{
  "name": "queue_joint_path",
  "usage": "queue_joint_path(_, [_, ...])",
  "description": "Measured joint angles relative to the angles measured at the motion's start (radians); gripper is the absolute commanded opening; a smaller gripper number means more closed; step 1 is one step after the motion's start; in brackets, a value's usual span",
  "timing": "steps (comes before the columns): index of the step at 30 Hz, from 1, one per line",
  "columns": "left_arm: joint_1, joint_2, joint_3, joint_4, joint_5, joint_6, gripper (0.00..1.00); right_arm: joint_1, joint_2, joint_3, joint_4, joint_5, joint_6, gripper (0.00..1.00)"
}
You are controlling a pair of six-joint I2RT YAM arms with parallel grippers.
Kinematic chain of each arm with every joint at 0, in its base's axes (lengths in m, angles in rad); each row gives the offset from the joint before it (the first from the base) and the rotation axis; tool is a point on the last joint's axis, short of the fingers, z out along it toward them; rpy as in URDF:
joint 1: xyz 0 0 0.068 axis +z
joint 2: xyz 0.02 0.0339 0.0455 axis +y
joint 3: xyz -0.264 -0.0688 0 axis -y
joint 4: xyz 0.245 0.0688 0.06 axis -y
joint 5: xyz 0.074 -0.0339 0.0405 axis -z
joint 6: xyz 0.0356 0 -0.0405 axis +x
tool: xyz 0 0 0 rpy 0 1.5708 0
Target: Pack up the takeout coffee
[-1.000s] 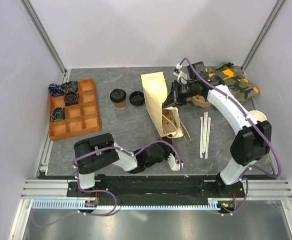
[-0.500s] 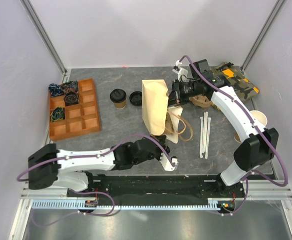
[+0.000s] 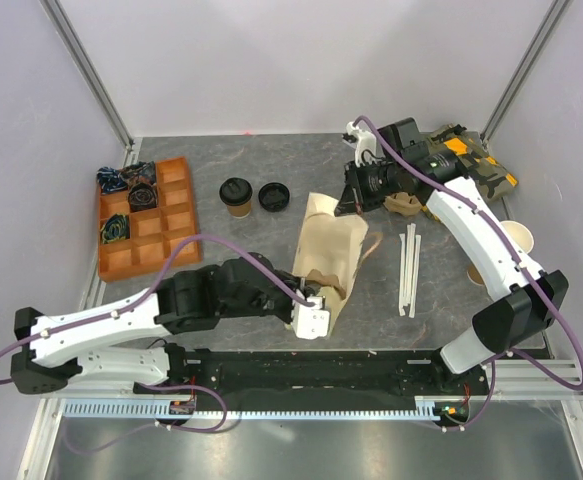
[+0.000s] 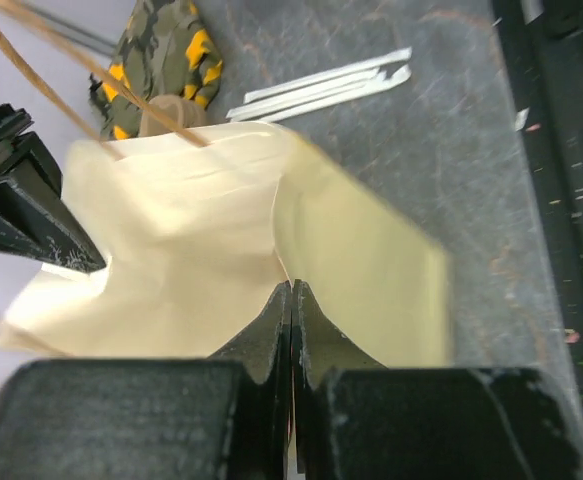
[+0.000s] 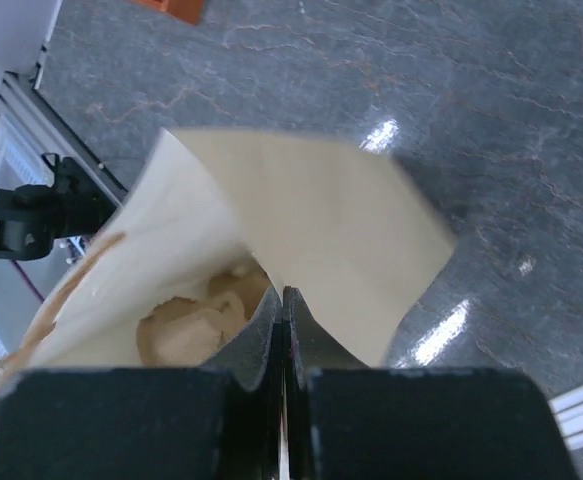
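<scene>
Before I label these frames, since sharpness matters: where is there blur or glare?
Left wrist: the paper bag has a smeared right edge. Right wrist: its edges blur too, and bright glare spots sit on the table. Top external: sharp, evenly lit.

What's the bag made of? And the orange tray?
The bag looks like thin tan paper with a dull finish; it creases and crumples. The tray is probably hard plastic, evenly orange with stiff dividers, though it might be painted wood.
</scene>
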State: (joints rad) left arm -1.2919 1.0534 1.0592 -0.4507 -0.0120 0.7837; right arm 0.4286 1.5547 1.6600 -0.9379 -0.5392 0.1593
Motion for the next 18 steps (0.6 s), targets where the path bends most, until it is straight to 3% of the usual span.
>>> queue_joint_path(8, [-0.004,-0.066,0.023,-0.114,0.093,-0.148,0.02,0.046,0.0,0.001,-0.051,0.064,-0.045,0.0])
queue_joint_path(16, [-0.004,-0.065,0.021,-0.13,0.098,-0.173,0.02,0.074,0.008,0.002,-0.06,0.069,-0.076,0.0])
queue_joint_path(18, [-0.004,-0.066,0.021,-0.133,0.104,-0.172,0.15,0.074,0.011,0.002,-0.061,0.07,-0.082,0.0])
